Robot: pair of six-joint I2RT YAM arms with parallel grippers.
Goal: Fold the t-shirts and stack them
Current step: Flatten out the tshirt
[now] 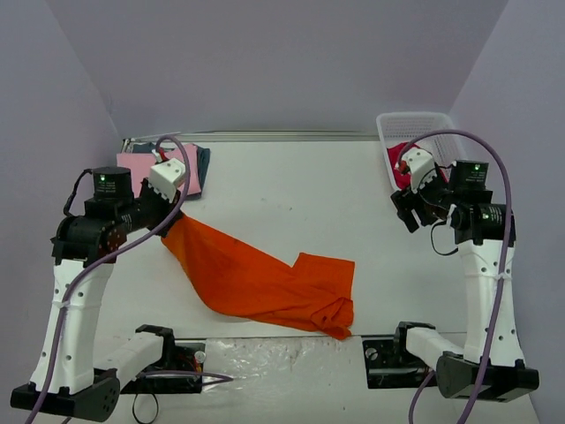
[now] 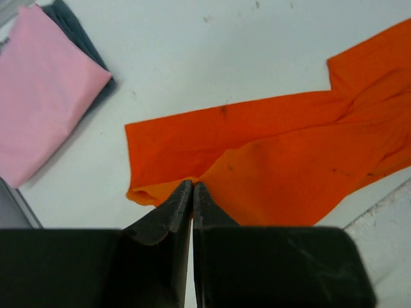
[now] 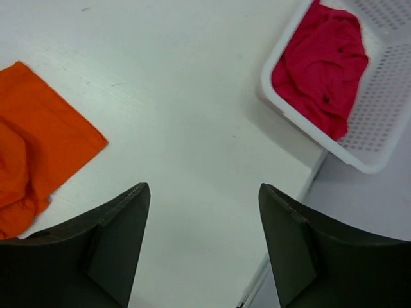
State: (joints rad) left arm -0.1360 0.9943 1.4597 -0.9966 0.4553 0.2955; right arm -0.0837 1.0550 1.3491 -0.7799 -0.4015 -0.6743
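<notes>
Fingers [image 2: 170,218] of left gripper [image 2: 192,187] pressed together, pinching an edge of the orange shirt [image 1: 265,283]; cloth trails rightward across the table [image 1: 291,190]. Folded pink shirt [image 1: 146,168] lies on dark shirt [image 1: 202,163], far left corner. Right gripper [image 3: 204,189] spread, holding nothing, near basket [image 3: 298,128] containing red shirt [image 3: 321,64].

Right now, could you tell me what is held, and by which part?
The left gripper pinches the orange t-shirt by its folded edge; the right gripper is empty.

The orange t-shirt [image 1: 256,278] is matt soft cloth, the table [image 1: 291,194] smooth, the basket [image 3: 385,109] perforated plastic.
</notes>
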